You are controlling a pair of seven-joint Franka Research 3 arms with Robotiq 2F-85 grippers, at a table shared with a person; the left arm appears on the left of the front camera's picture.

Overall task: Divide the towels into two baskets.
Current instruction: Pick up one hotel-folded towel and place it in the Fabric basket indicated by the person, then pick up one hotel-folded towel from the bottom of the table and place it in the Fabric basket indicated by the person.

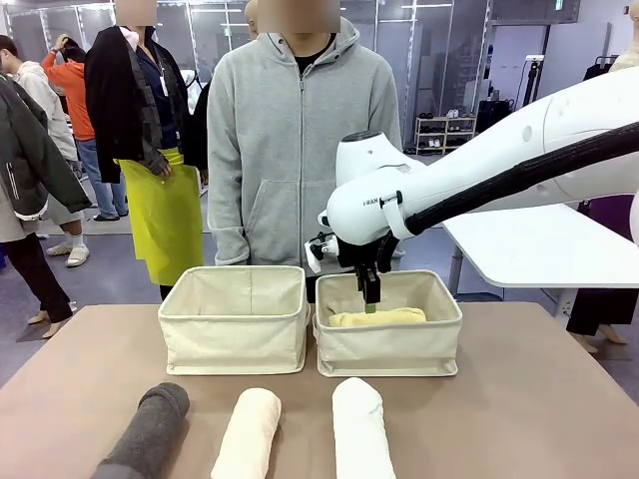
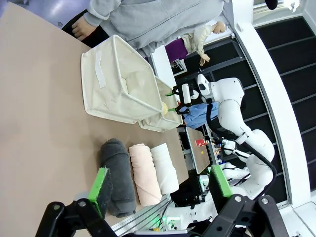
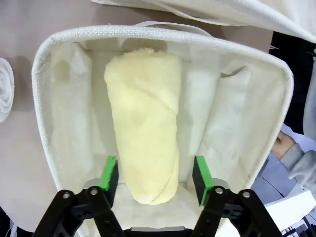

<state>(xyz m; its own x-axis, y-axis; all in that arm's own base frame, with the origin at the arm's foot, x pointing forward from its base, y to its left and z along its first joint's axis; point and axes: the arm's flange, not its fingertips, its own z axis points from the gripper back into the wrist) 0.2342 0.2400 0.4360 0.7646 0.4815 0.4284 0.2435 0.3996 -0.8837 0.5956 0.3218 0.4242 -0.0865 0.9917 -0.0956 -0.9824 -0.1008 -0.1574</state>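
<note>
Pale yellow towel [image 3: 143, 123] in the right-hand basket [image 3: 44, 128], right gripper [image 3: 153, 178] open astride it, no grip; left gripper [image 2: 160, 186] wide, empty.

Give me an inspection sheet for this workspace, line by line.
Surface: brown table, bare at the right side.
Job's things: pale yellow towel lies in the right basket; left basket beside it; dark grey towel, cream towel and white towel lie in a row at the near edge.
Clutter: nothing seen.
Grippers: right gripper open, pads either side of the pale yellow towel inside the basket; left gripper open, holding nothing.
Cables: black hose runs along the right arm, above the table.
Surroundings: person in a grey hoodie at the far side; white side table behind.
</note>
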